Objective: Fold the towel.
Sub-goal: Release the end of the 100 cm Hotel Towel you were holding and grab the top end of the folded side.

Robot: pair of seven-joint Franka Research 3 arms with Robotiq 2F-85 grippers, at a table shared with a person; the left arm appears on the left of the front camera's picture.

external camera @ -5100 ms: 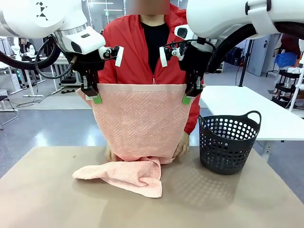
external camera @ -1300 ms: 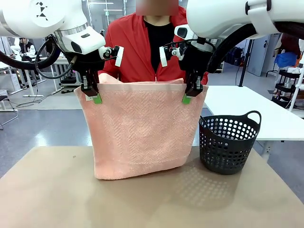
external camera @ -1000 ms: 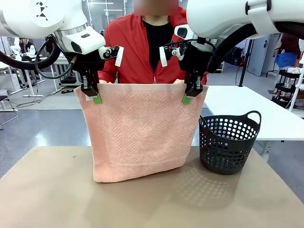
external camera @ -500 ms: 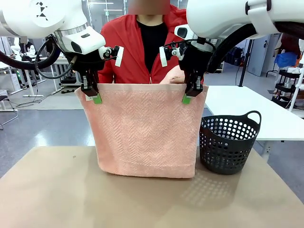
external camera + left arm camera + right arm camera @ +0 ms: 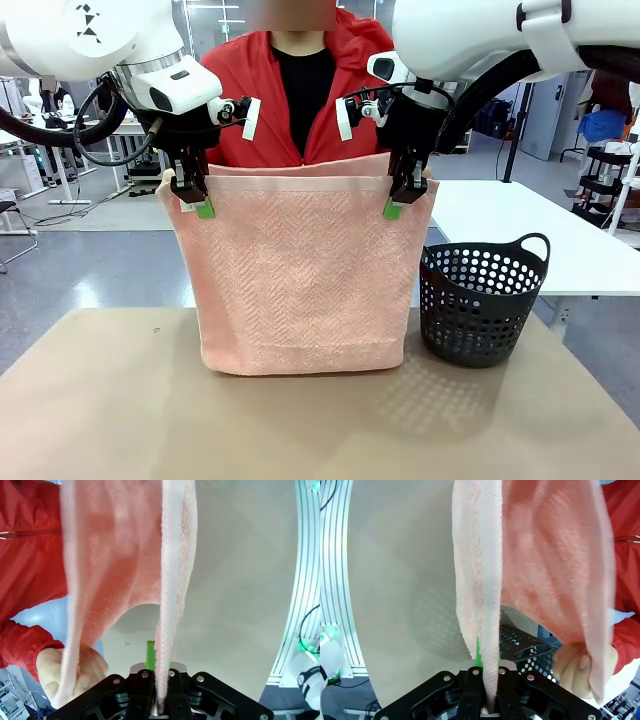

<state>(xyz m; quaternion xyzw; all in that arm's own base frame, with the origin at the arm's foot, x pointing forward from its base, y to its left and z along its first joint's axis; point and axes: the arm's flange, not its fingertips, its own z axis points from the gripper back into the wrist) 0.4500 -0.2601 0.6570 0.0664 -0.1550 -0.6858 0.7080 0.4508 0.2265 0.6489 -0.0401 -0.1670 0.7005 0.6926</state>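
Note:
The salmon-pink towel [image 5: 298, 275] hangs doubled above the table, its fold at the bottom just over the tabletop. My left gripper [image 5: 196, 203] is shut on its upper left corner and my right gripper [image 5: 398, 203] is shut on its upper right corner. A second layer stands just behind the front one, held up by the person in a red jacket. In the left wrist view the towel [image 5: 170, 590] runs edge-on from my jaws, with the person's hand [image 5: 75, 672] gripping the rear layer. The right wrist view shows the towel [image 5: 480, 595] the same way, with a hand [image 5: 580, 667] on the back layer.
A black perforated basket [image 5: 480, 305] stands on the table's right side, close to the towel's right edge. The tan tabletop [image 5: 320, 420] stretches in front of the towel. The person stands right behind the towel at the far edge.
The trailing end has been lifted off the table and brought up behind the front layer. The person's hands now hold the rear edge near my grippers. Both arms stayed put.

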